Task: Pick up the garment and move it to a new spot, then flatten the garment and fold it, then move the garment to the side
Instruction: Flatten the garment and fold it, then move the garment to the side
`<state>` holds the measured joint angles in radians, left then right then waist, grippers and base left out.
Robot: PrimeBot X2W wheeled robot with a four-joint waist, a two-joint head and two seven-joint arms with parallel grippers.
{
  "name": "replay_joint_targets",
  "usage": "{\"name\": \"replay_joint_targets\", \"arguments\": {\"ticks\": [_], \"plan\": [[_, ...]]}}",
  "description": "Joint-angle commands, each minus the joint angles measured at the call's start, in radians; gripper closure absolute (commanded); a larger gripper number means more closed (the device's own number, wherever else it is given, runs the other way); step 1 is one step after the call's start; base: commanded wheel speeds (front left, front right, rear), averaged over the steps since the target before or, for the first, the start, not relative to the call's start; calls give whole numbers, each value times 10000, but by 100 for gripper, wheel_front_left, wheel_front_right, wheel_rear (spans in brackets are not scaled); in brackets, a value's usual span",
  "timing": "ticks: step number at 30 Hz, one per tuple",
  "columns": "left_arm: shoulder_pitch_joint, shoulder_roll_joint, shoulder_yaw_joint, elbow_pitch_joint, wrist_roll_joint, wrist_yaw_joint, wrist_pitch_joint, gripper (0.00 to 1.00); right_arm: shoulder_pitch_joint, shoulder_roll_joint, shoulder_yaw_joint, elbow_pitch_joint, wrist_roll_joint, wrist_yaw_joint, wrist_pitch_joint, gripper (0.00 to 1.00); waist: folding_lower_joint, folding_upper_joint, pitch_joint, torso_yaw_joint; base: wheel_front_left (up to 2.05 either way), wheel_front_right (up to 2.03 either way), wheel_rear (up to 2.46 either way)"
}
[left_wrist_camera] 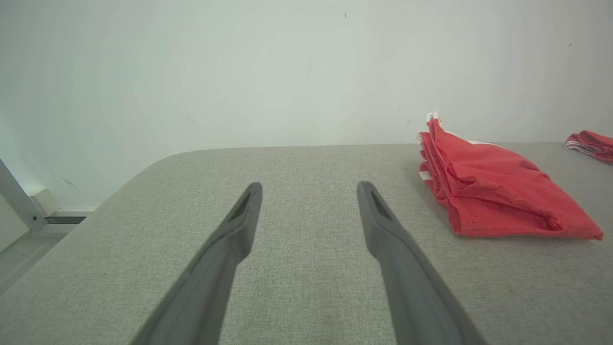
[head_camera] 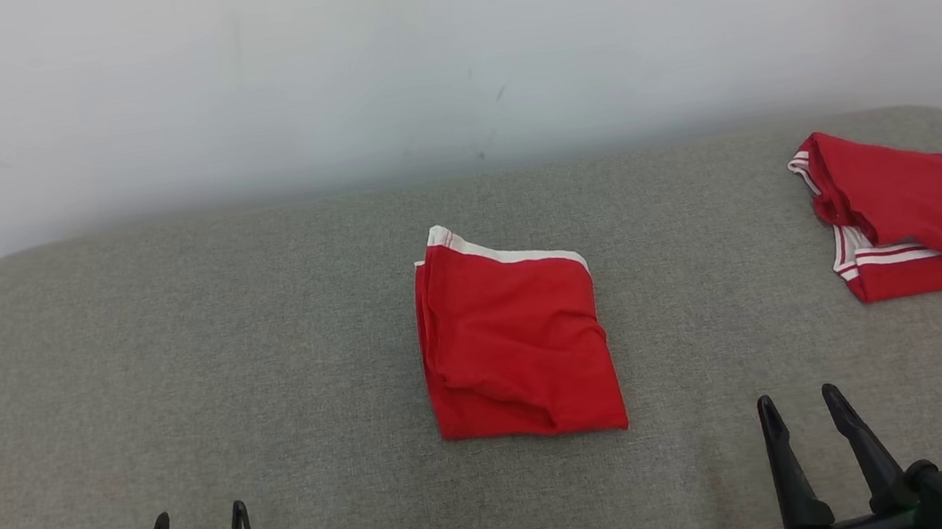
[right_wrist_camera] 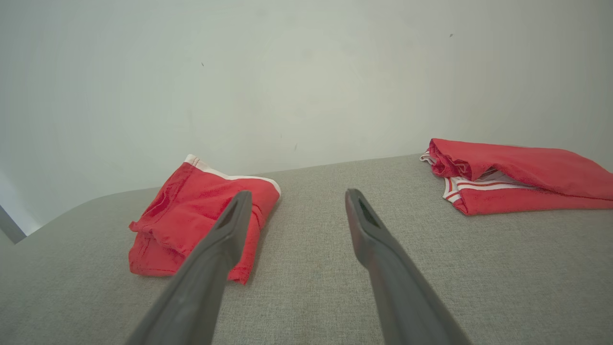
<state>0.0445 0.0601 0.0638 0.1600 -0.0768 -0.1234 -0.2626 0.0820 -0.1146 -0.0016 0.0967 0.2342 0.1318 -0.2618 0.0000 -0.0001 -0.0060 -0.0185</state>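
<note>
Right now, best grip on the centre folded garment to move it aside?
Probably the near right corner of the folded garment, all layers, right gripper coming low from the right: that edge lies flat, nearest it; layers fan loose on the left side.

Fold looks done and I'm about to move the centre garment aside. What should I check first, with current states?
1. Centre garment folded compactly, lying on the grey surface: ok.
2. Left tool open and empty: ok.
3. Right tool open and empty: ok.
4. Both tools apart from the cloth, nothing snagged: ok.
5. Room at the side: second garment lies far right, with bare surface between the two: ok.
6. Whether the folded layers hold together when lifted: cannot tell.
</note>
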Motion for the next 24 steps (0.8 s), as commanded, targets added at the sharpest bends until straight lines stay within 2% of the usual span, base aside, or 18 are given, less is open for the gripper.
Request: {"name": "replay_joint_targets", "arguments": {"ticks": [1, 24], "plan": [[138, 55, -48, 22, 127, -11, -27, 0, 66, 19, 61, -6, -225, -30, -38, 0, 0, 1, -2, 33, 0, 0, 0], [263, -15, 7, -42, 275, 34, -27, 0, -102, 70, 131, 183, -522, -30, -38, 0, 0, 1, -23, 155, 0, 0, 0]]}}
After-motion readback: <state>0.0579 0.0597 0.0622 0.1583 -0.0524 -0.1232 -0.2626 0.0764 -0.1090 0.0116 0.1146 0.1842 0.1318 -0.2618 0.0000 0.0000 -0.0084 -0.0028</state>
